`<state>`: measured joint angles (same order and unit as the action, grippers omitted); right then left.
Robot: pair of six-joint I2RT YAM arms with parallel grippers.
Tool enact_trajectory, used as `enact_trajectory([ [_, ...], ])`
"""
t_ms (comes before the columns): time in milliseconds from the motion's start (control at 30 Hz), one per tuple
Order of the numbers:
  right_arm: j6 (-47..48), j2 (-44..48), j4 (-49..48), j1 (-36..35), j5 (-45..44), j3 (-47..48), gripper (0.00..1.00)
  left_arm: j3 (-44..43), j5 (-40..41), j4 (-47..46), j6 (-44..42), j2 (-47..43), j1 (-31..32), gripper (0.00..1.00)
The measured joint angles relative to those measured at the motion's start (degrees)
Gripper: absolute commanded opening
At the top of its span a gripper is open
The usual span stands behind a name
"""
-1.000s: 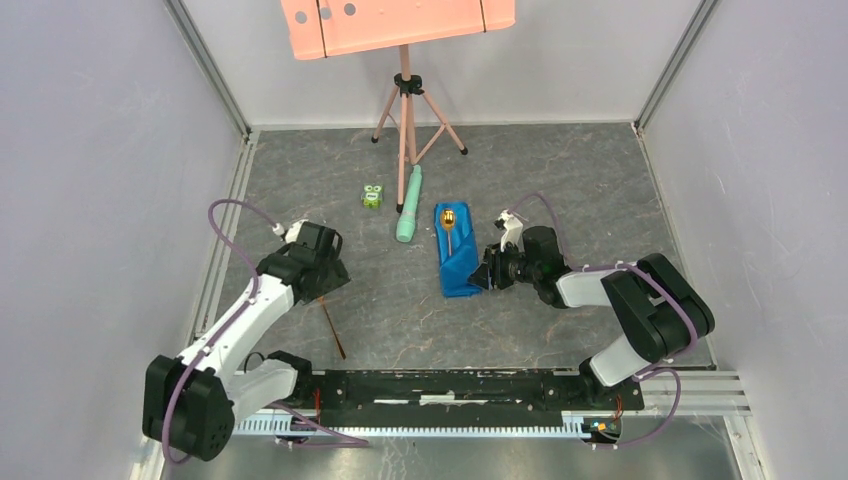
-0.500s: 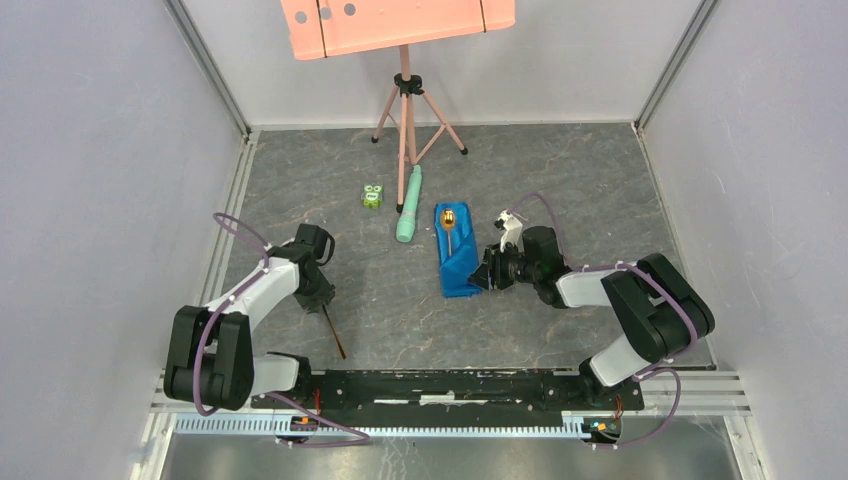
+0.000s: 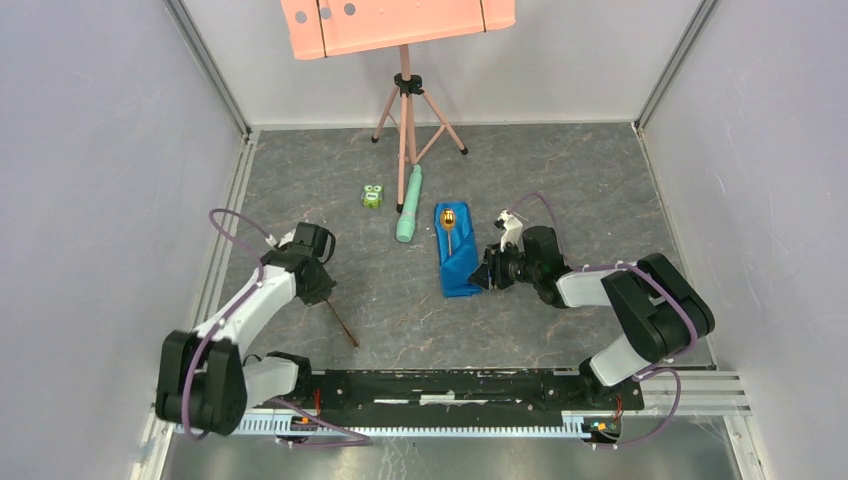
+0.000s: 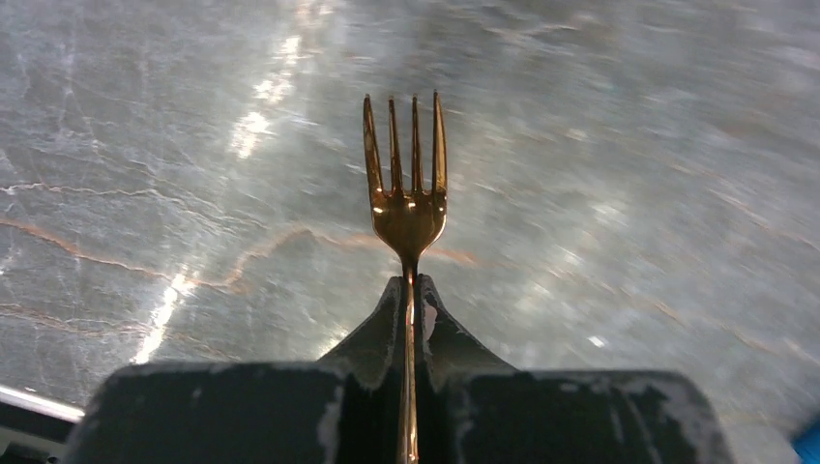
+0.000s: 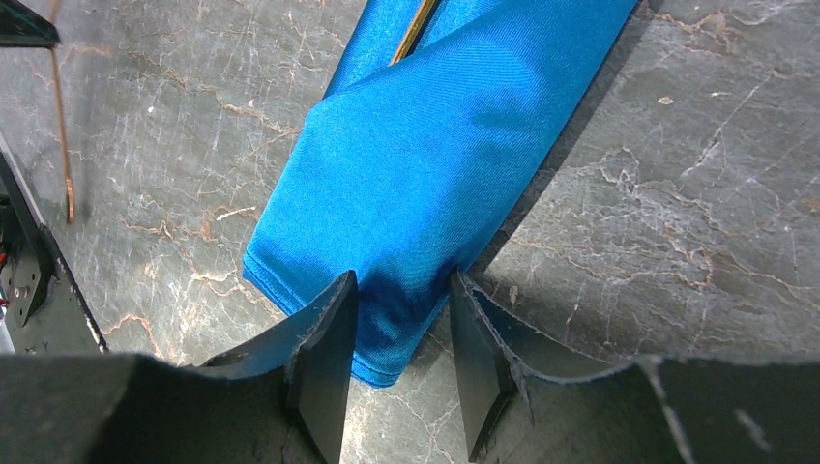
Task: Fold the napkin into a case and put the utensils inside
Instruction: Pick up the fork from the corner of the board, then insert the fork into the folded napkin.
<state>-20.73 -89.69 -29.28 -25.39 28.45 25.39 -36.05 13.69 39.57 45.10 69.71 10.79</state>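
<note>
The napkin point(image 3: 457, 262) lies folded into a narrow bright blue case right of the table's middle. A gold spoon's bowl point(image 3: 449, 217) sticks out of its far end, and a strip of the handle point(image 5: 414, 31) shows in the fold. My left gripper point(image 3: 318, 285) is shut on the gold fork point(image 4: 406, 184); the tines point ahead of the jaws point(image 4: 410, 285) and the handle point(image 3: 342, 325) trails toward the near edge. My right gripper point(image 3: 487, 272) stands open, its fingers straddling the case's near right corner point(image 5: 435, 155) without pinching it.
A pale green tube point(image 3: 409, 218) and a small green toy point(image 3: 373, 197) lie left of the case. A pink tripod point(image 3: 405, 110) with a salmon board point(image 3: 400, 22) stands at the back. Grey walls close both sides; a black rail point(image 3: 450, 385) runs along the near edge.
My left gripper came down and shut on the fork, whose handle end has shifted slightly to the right. The right arm and the case have not moved.
</note>
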Motion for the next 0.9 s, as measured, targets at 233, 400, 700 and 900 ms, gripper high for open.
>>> enact_trajectory([
  [233,0.0,0.0,0.0,0.0,0.0,0.0,0.47,-6.5,4.5,-0.3,-0.1,-9.9,14.6,0.02],
  [400,0.0,0.0,-0.1,0.0,0.0,0.0,0.51,-12.6,8.1,-5.4,-0.1,-4.5,24.5,0.02],
  [700,-0.3,0.2,-1.1,0.3,1.0,-0.5,0.54,-28.2,10.9,-15.6,-0.7,18.8,33.6,0.02],
  [900,-1.2,0.2,-3.2,2.0,2.7,-1.9,0.55,-38.6,14.2,-20.3,-3.9,28.9,36.1,0.02],
])
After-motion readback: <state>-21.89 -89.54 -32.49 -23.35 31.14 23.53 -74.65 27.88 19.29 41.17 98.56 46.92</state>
